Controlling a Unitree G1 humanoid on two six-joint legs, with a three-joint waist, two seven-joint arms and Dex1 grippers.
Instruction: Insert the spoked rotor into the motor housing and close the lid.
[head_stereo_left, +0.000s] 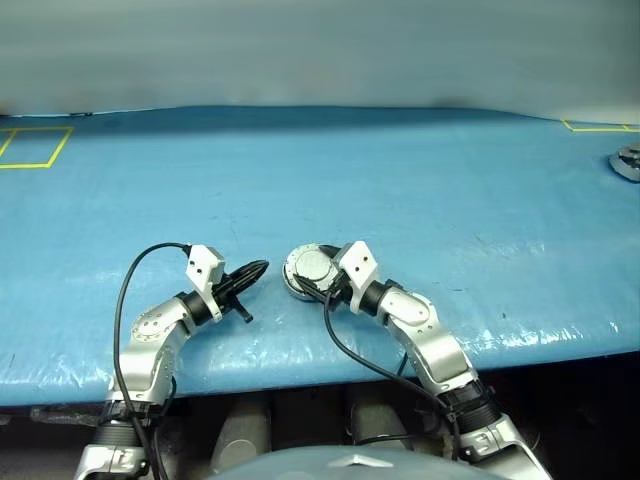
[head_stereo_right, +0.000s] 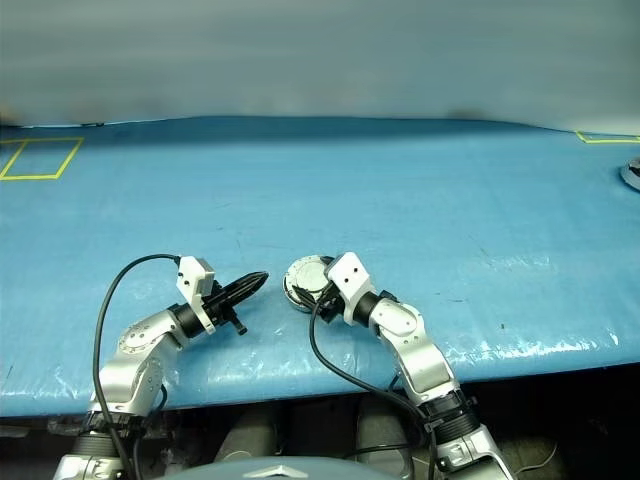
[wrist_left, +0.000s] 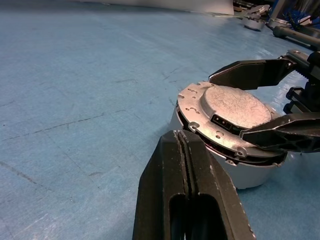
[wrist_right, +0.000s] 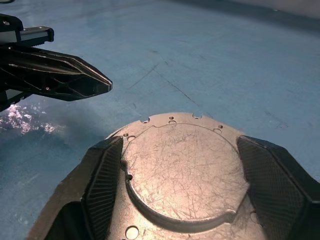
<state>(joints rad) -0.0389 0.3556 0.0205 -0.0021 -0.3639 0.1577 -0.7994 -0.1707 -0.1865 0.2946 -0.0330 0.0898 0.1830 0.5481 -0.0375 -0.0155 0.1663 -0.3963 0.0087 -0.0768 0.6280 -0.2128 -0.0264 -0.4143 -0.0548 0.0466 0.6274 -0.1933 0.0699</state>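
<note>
Looking at the motor housing (wrist_left: 240, 170) first: it sits on the blue table (head_stereo_left: 400, 180) close to the near edge, about mid-width, with the lid (wrist_left: 227, 112) lying down over it, grey outside face up. In the left wrist view a thin dark gap shows under the lid rim on the near side, so I judge it not fully seated. I cannot see the spoked rotor; presumably it is inside, hidden by the lid.

My right gripper (wrist_right: 180, 185) straddles the lid, one finger on each side of the disc, jaws spread wide. Whether the pads press the rim or stand just off it I cannot tell. The housing lies directly ahead of this gripper, so the right arm is plainly the nearer one and the closing push falls to it.

My left gripper (wrist_left: 186, 165) is clenched on nothing, fingertips pointing at the housing from its left, close but apart.

The hinge is not discernible. A silvery part (head_stereo_left: 627, 162) lies near the far right corner, cut off by the frame.
</note>
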